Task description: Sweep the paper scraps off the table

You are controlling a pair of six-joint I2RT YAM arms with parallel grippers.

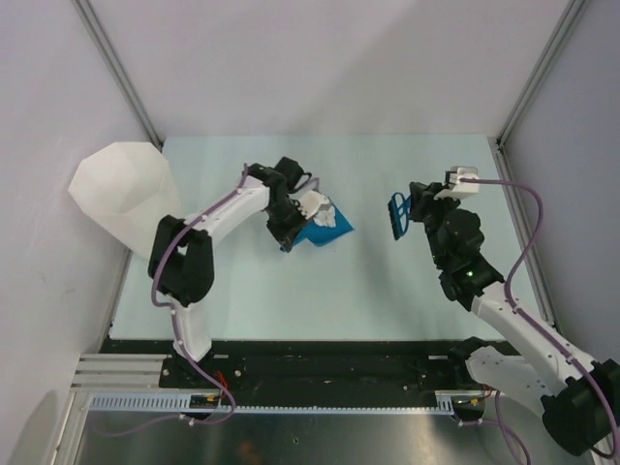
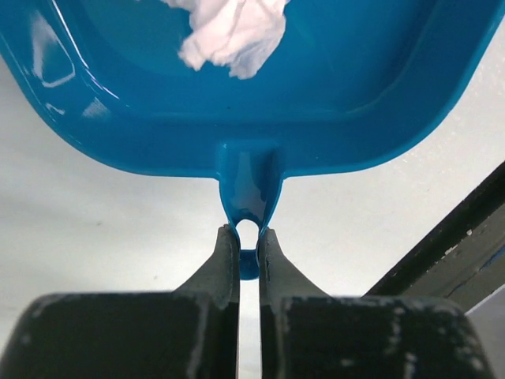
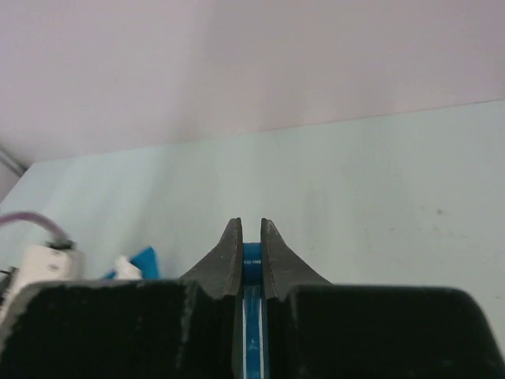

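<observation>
My left gripper [image 1: 288, 225] [image 2: 248, 230] is shut on the handle of a blue dustpan [image 1: 325, 231] [image 2: 260, 103], held over the mint-green table [image 1: 387, 281] left of centre. White paper scraps [image 1: 323, 210] [image 2: 233, 31] lie bunched in the pan. My right gripper [image 1: 412, 208] [image 3: 249, 225] is shut on a blue brush [image 1: 398, 214] [image 3: 252, 260], held at centre right with its bristles pointing left. No loose scraps show on the table. In the right wrist view, the dustpan's corner [image 3: 144, 260] and a scrap [image 3: 126, 267] show at the lower left.
A tall white faceted bin [image 1: 121, 189] stands at the table's left edge, beside the left arm. Grey walls with metal frame rails [image 1: 116, 68] close the back and sides. A black strip [image 1: 329, 354] runs along the near edge by the arm bases.
</observation>
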